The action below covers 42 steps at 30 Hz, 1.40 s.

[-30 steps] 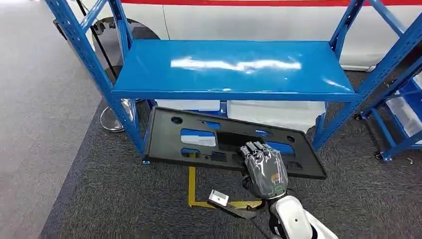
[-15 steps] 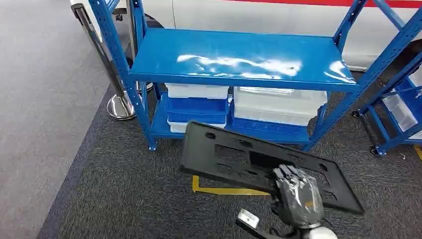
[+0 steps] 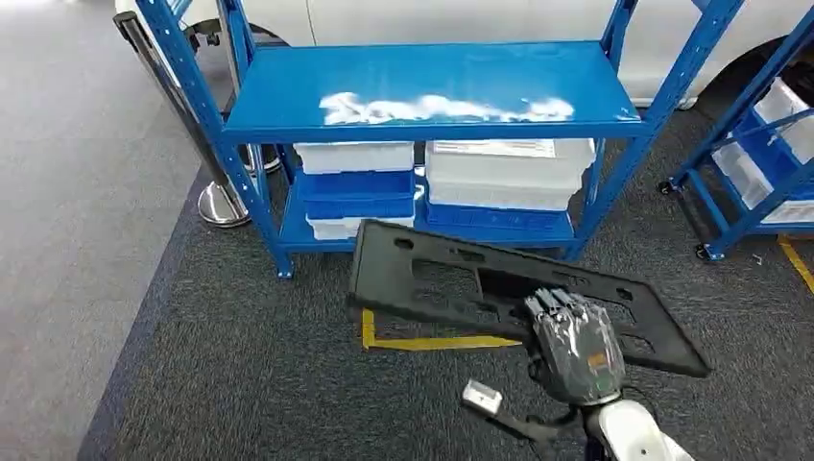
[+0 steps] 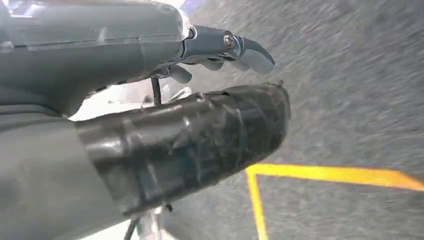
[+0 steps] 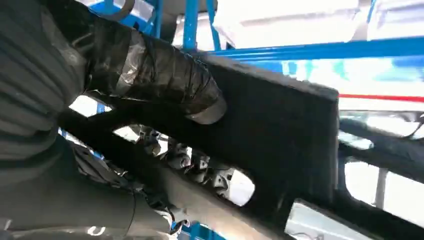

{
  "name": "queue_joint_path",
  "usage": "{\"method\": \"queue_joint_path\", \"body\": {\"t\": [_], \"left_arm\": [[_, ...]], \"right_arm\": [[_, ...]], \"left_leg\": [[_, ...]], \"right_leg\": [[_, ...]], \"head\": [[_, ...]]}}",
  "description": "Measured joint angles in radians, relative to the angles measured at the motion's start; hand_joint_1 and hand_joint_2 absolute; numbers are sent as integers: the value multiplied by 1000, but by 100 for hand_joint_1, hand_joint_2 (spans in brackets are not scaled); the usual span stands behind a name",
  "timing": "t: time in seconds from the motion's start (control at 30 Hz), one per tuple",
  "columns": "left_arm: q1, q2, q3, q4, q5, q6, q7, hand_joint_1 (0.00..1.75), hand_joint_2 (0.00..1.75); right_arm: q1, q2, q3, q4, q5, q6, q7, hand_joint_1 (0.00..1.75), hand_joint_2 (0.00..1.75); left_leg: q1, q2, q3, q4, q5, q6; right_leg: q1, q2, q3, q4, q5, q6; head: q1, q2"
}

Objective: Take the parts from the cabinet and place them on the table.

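A long black plastic panel (image 3: 461, 279) with several cut-outs hangs in the air in front of the blue rack (image 3: 422, 86), tilted down to the right. My right hand (image 3: 574, 346) grips its near edge in the head view. In the right wrist view the taped thumb (image 5: 165, 80) presses on the panel (image 5: 280, 125) and the fingers come through a cut-out. My left hand (image 4: 150, 100) hangs over grey carpet with fingers apart, holding nothing.
The rack's top shelf is bare and shiny. White and blue bins (image 3: 499, 173) fill its bottom level. A steel post base (image 3: 223, 206) stands left of the rack. Another blue rack with bins (image 3: 768, 154) is at the right. Yellow tape (image 3: 432, 341) marks the carpet.
The whole picture has shifted as the camera backed off from the rack. The panel, earlier at the bottom shelf's front, now hangs clear of the rack in my right hand.
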Motion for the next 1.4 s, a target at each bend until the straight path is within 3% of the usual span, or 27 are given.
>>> {"method": "queue_joint_path", "body": {"t": [0.07,0.13,0.17,0.2,0.23,0.33,0.37,0.4,0.47,0.5,0.53,0.6,0.63,0.67,0.7,0.73,0.83,0.87,0.97,1.03,1.07,1.17,1.2,1.23,1.3,1.37,1.4], "left_arm": [[10,-2,-20,0,21,-2,11,0,0],[17,-2,-37,-2,29,-6,15,0,0],[21,-2,-43,-4,30,-8,17,0,0],[26,-2,-49,-10,30,-12,16,0,0],[30,-3,-56,-15,30,-16,11,0,0],[46,-3,-69,-25,14,-27,1,0,0],[48,-7,-74,-26,8,-33,-1,0,0],[52,-7,-78,-27,7,-35,-2,0,0],[56,-7,-87,-29,3,-39,1,0,0],[57,-7,-90,-29,-9,-42,9,0,0],[57,-7,-96,-31,-28,-39,17,0,0],[74,-8,-121,-41,-57,-26,40,0,0],[82,-9,-132,-47,-61,-26,50,0,0],[88,-9,-138,-51,-64,-26,56,0,0],[94,-8,-141,-59,-66,-25,55,0,0],[99,-9,-143,-64,-67,-19,52,0,0],[101,-9,-147,-81,-68,1,51,0,0],[102,-9,-148,-85,-60,-7,38,0,0],[99,-10,-140,-85,-17,10,72,0,0],[100,-10,-141,-86,-12,27,92,0,0],[102,-10,-146,-87,-5,27,99,0,0],[107,-10,-155,-102,-16,26,95,0,0],[108,-6,-155,-109,-20,26,92,0,0],[109,-8,-155,-113,-25,24,88,0,0],[110,-7,-155,-120,-40,27,83,0,0],[107,-6,-153,-126,-59,37,73,0,0],[106,-6,-153,-127,-62,38,73,0,0]], "right_arm": [[-41,16,10,12,-2,5,1,175,175],[-64,25,14,21,-2,5,1,175,175],[-72,27,18,24,-2,5,1,175,175],[-76,32,22,26,-2,5,2,175,175],[-79,34,22,26,-2,4,3,175,175],[-86,39,22,32,-2,2,5,175,175],[-84,39,22,34,-2,0,5,175,175],[-81,40,22,34,0,-4,5,175,175],[-73,40,22,38,2,-11,2,175,175],[-63,40,22,39,2,-13,1,175,175],[-50,40,22,39,2,-14,2,175,175],[-21,40,18,38,2,-14,2,175,175],[-5,39,14,35,2,-14,4,175,175],[6,36,8,31,2,-15,5,175,175],[11,36,2,28,2,-17,5,175,175],[20,34,-4,21,-1,-18,5,175,175],[78,31,-32,-5,-10,-29,7,175,175],[94,31,-40,-14,-14,-32,8,175,175],[123,33,-48,-31,-14,-33,10,175,175],[139,35,-47,-36,-4,-30,19,175,175],[142,38,-46,-36,0,-28,22,175,175],[141,49,-44,-40,0,-9,24,175,175],[139,56,-43,-40,-2,-4,23,175,175],[129,65,-41,-41,-2,1,21,175,175],[126,72,-38,-42,-2,5,19,175,175],[122,75,-35,-42,-5,14,17,175,175],[119,81,-32,-41,-5,24,14,175,175]], "left_leg": [[0,-1,19,36,47,4],[-5,-1,115,-77,124,23],[-12,-1,192,-183,126,42],[-19,3,256,-281,90,56],[-18,4,277,-332,80,53],[-26,4,261,-344,117,66],[-14,13,261,-360,139,72],[-15,11,248,-363,151,81],[-13,12,216,-355,173,83],[-13,12,197,-346,182,81],[-10,15,178,-339,183,79],[0,27,142,-313,189,70],[8,34,123,-296,190,64],[11,40,109,-278,187,55],[6,47,96,-262,185,44],[6,52,93,-251,183,38],[6,78,94,-246,191,25],[11,65,86,-224,174,16],[12,8,33,-59,41,12],[10,4,-2,55,-10,18],[7,3,8,52,3,24],[-7,-27,139,-166,112,66],[-13,-82,174,-239,112,97],[-10,-98,188,-260,116,97],[-20,-82,191,-271,124,92],[-5,-52,198,-320,148,88],[-5,-37,207,-332,158,84]], "right_leg": [[6,-7,-33,9,20,0],[14,-13,-64,17,38,0],[17,-16,-73,18,48,0],[22,-20,-78,20,55,3],[19,-25,-81,19,66,7],[10,-28,-81,-1,99,22],[8,-21,-86,7,79,28],[9,-10,-98,34,25,34],[-3,-5,-135,173,-98,48],[-10,-5,-150,250,-131,55],[-15,-5,-154,298,-129,62],[-26,-6,-115,284,-45,78],[-33,-15,-66,218,-7,91],[-42,-40,-7,135,-3,103],[-27,-71,33,67,-55,118],[-22,-68,41,40,-71,89],[-21,-44,26,44,-70,50],[-24,-37,24,41,-62,36],[-17,-11,4,42,-45,14],[-9,10,-11,43,-33,10],[-5,22,-17,44,-28,8],[10,61,-25,44,-16,7],[2,67,-28,44,-13,6],[6,78,-32,43,-7,14],[-14,103,-40,38,4,30],[-2,119,-40,32,13,41],[0,72,-52,51,-8,43]], "head": [[0,0],[0,0],[0,0],[0,0],[1,0],[0,0],[0,0],[1,0],[1,0],[0,0],[1,0],[1,0],[0,0],[2,0],[2,0],[0,0],[1,0],[0,0],[0,0],[0,0],[0,0],[0,0],[3,0],[0,0],[0,0],[0,0],[2,0]]}}
